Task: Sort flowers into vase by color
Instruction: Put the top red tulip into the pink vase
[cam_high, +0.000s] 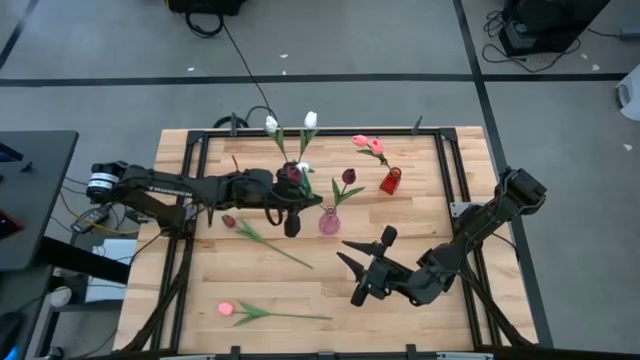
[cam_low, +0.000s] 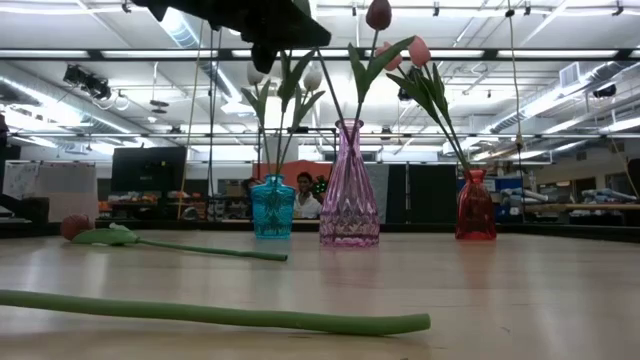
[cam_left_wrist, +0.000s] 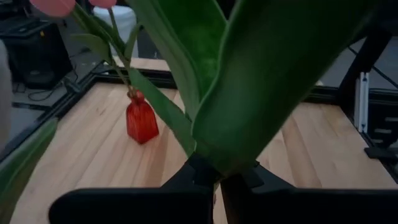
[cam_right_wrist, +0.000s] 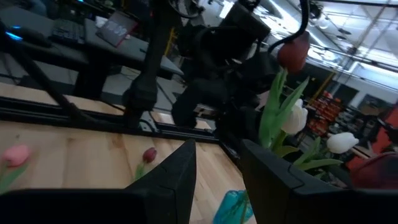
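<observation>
My left gripper (cam_high: 295, 195) is shut on a tulip with broad green leaves (cam_left_wrist: 267, 93) and a dark maroon head (cam_right_wrist: 293, 53), its stalk reaching into the mouth of the purple vase, beside the blue vase (cam_low: 272, 205) that holds white tulips (cam_high: 310, 119). The purple vase (cam_low: 349, 190) carries one maroon tulip (cam_high: 348, 177). The red vase (cam_high: 390, 181) has pink ones (cam_high: 365, 143). A maroon tulip (cam_high: 232, 222) and a pink tulip (cam_high: 226, 310) lie flat on the table. My right gripper (cam_high: 348, 255) hovers open at the near right, empty. My left gripper pinches the tulip low on its green stalk, where the leaves begin (cam_left_wrist: 214, 168), between its two fingers. The fingers come almost level, pointing toward the table's right side, across the stalk. The leaves stand upright above them. The stalk's lower end is hidden.
A black metal frame (cam_high: 190, 150) runs around the wooden tabletop. The three vases stand in a row across the table's middle. The long stem (cam_low: 200, 313) of the pink tulip lies along the near edge. Bare wood shows at the near centre and the far left.
</observation>
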